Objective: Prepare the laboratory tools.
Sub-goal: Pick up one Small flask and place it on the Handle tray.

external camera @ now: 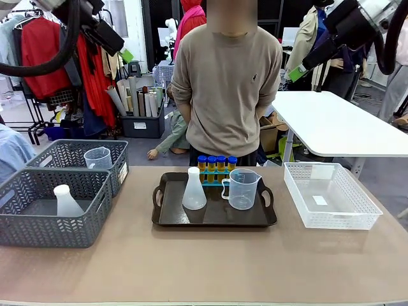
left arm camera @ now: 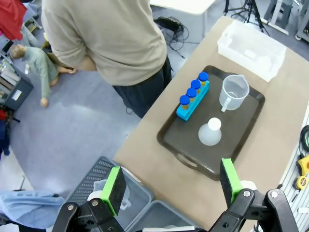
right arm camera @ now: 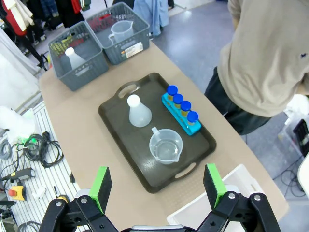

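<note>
A dark tray (external camera: 213,220) in the middle of the table carries the laboratory tools. On it stand a white conical flask (external camera: 194,189), a clear handled beaker (external camera: 242,189) and several amber tubes with blue caps (external camera: 217,163) in a blue rack. In the wrist views both grippers hang high above the table. My left gripper (left arm camera: 172,186) is open above the table's left side, and the flask (left arm camera: 210,133), beaker (left arm camera: 233,91) and tubes (left arm camera: 193,92) lie beyond it. My right gripper (right arm camera: 157,186) is open above the table's right side, with flask (right arm camera: 138,112), beaker (right arm camera: 166,146) and tubes (right arm camera: 180,107) ahead.
Two grey lattice baskets stand at the left. The near basket (external camera: 38,226) holds another flask (external camera: 65,201) and the far basket (external camera: 67,153) holds another beaker (external camera: 97,158). A white lattice basket (external camera: 331,197) sits at the right. A person (external camera: 226,83) stands at the far edge.
</note>
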`<state>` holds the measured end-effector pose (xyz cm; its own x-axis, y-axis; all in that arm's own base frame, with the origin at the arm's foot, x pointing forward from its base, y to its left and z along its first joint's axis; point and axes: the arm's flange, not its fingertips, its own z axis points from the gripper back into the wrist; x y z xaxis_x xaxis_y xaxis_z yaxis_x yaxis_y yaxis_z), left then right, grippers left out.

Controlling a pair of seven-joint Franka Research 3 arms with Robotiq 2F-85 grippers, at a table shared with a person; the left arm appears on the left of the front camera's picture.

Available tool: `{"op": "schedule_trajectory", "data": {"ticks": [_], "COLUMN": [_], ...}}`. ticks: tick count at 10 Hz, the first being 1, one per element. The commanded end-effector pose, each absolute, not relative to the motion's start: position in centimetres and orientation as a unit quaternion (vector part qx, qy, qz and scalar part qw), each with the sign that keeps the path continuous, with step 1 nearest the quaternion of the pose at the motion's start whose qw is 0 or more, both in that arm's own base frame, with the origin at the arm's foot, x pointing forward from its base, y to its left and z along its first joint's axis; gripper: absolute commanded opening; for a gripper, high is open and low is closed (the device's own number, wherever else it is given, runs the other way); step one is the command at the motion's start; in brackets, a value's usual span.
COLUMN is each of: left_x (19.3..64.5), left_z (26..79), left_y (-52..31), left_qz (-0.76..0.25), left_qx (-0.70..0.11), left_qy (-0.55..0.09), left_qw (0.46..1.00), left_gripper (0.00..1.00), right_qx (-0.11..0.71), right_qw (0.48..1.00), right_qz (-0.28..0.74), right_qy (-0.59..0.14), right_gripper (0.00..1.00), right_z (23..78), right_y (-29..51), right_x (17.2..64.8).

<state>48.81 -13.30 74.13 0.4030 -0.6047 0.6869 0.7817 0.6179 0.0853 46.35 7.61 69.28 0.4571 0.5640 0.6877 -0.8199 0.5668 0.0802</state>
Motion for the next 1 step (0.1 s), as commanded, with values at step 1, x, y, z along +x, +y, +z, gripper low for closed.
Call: {"op": "schedule_trajectory", "data": {"ticks": [1], "left_x": [48.68], "left_z": [74.27], "left_y": [-13.10], "left_qz": [-0.415], "left_qx": [-0.132], "left_qy": [-0.356], "left_qw": [0.827], "left_gripper": [1.00], "right_qx": [0.209], "right_qw": [0.826], "right_qz": [0.419], "right_qy": [-0.313], "right_gripper": [1.00], "right_z": [69.43], "right_y": [7.51], "right_x": [46.35]}}
